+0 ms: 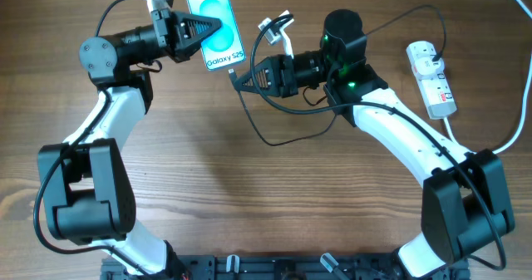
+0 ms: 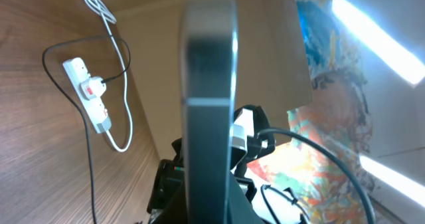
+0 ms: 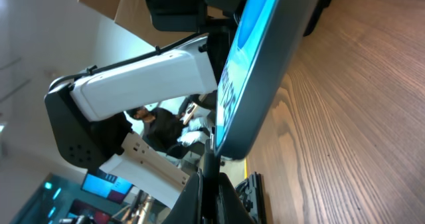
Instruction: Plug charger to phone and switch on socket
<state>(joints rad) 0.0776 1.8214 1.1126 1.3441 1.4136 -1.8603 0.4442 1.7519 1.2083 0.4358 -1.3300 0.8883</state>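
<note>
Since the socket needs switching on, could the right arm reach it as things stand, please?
Probably yes: the socket lies beside that arm, nothing between, though its tool is shut on the charger.

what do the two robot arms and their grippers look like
Both the left arm and right arm have glossy white link shells between bulky black joint housings, with thin black cables looped alongside. The left gripper and right gripper are black, wedge-shaped. A green light glows on the right arm.

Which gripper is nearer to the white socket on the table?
Right. In the overhead view the right gripper sits mid-table, well apart from the socket at the far right; the left gripper, clamped on the phone, lies even farther left.
</note>
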